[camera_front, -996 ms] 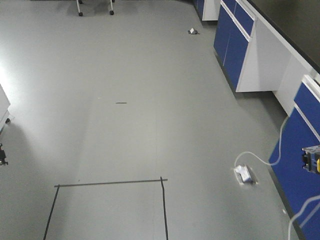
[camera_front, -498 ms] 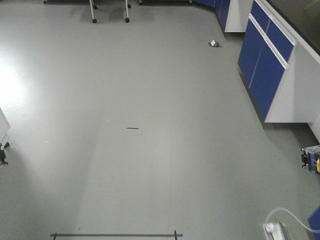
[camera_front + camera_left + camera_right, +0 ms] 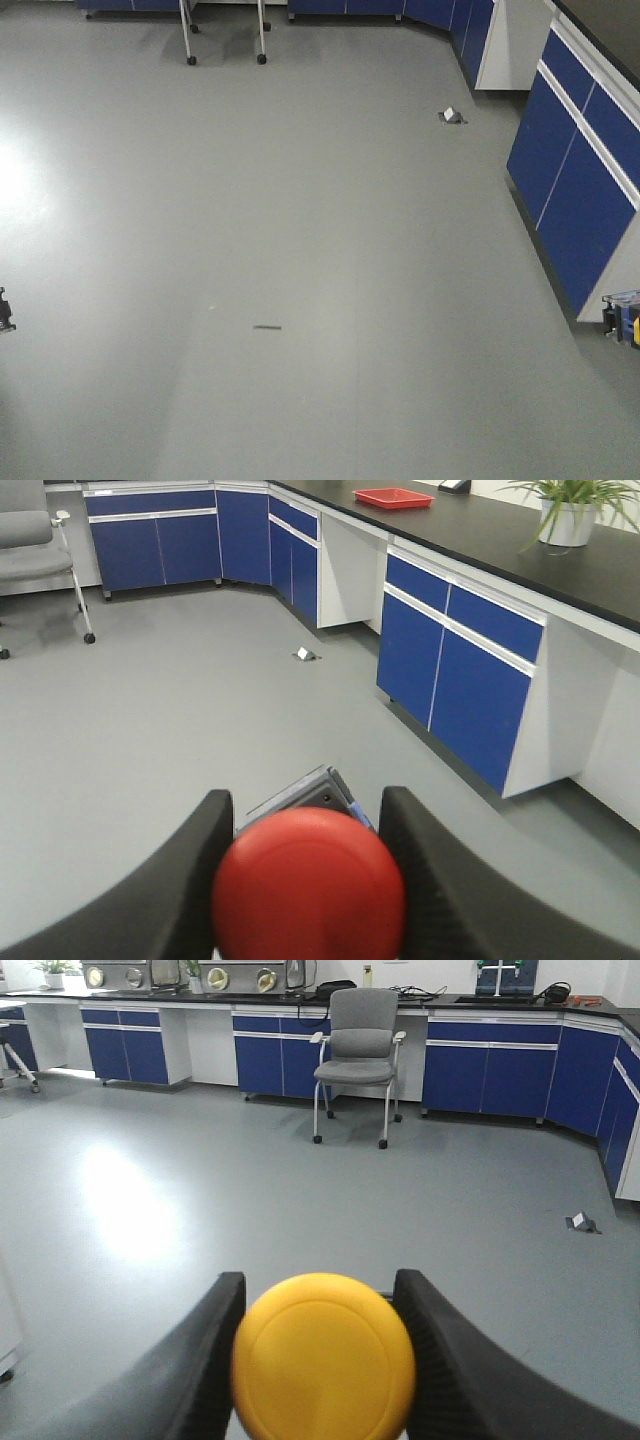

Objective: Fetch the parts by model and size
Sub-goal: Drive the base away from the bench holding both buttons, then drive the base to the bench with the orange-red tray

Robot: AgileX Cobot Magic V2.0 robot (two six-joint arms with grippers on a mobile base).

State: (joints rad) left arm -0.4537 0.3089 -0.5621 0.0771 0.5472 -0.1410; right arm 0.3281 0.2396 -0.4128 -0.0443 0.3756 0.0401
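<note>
In the left wrist view my left gripper (image 3: 305,798) is shut on the red-capped push-button switch (image 3: 308,885). Its dark blocky base with a blue marking (image 3: 318,792) sticks out past the cap between the black fingers (image 3: 180,880). My right gripper (image 3: 318,1280) is shut on the yellow-capped switch (image 3: 325,1358), whose cap hides its base. In the front view a dark, blue and yellow piece of that switch (image 3: 622,317) shows at the right edge. A dark bit (image 3: 4,310) shows at the left edge. Both parts hang above grey floor.
Blue-fronted cabinets (image 3: 575,190) line the right side under a black counter (image 3: 520,540) with a red tray (image 3: 392,497) and a plant (image 3: 570,510). A grey chair (image 3: 360,1035) stands ahead. A small floor box (image 3: 452,116) and a dark mark (image 3: 267,327) lie on the floor.
The whole front view has shifted: the dark floor mark slid down the frame, the taped square and the white cable dropped out of view, the chair legs slid down too. Both grippers kept their hold.
</note>
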